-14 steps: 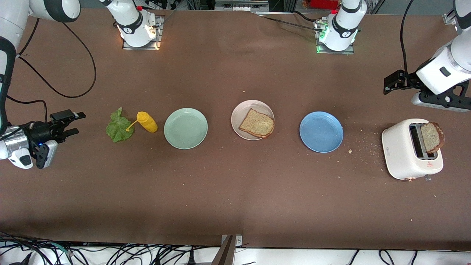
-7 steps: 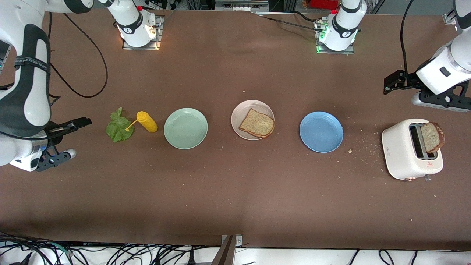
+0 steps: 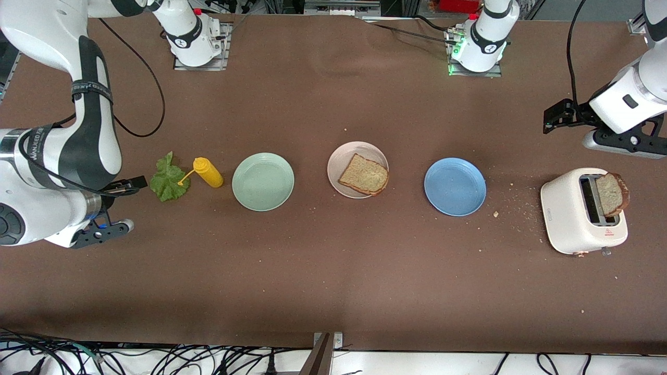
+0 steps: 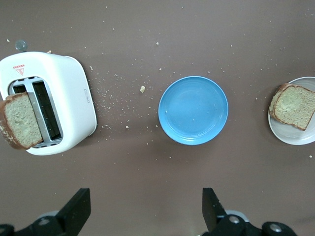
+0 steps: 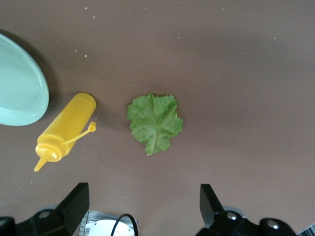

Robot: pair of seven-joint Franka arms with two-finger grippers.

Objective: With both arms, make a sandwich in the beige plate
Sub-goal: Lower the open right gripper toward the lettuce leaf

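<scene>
Table [image 3: 333, 291] laid out in row, everything within reach. Toaster [image 3: 581, 211] with bread slice [image 3: 610, 194] sticking up, left pincer [image 4: 145, 211] waiting above, jaws apart. Beige plate [image 3: 341, 156] mid-row, one bread slice [image 3: 363, 174] already on it. Right pincer [image 5: 142, 209] wide open, over lettuce leaf [image 3: 168, 179], probably next grab. Mustard bottle [image 3: 208, 172] lying beside leaf.

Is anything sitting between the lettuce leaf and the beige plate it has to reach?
Yes. The yellow squeeze bottle lies right beside the lettuce leaf, and the mint-green plate sits between that bottle and the beige plate. Carried above them, nothing blocks it.
</scene>
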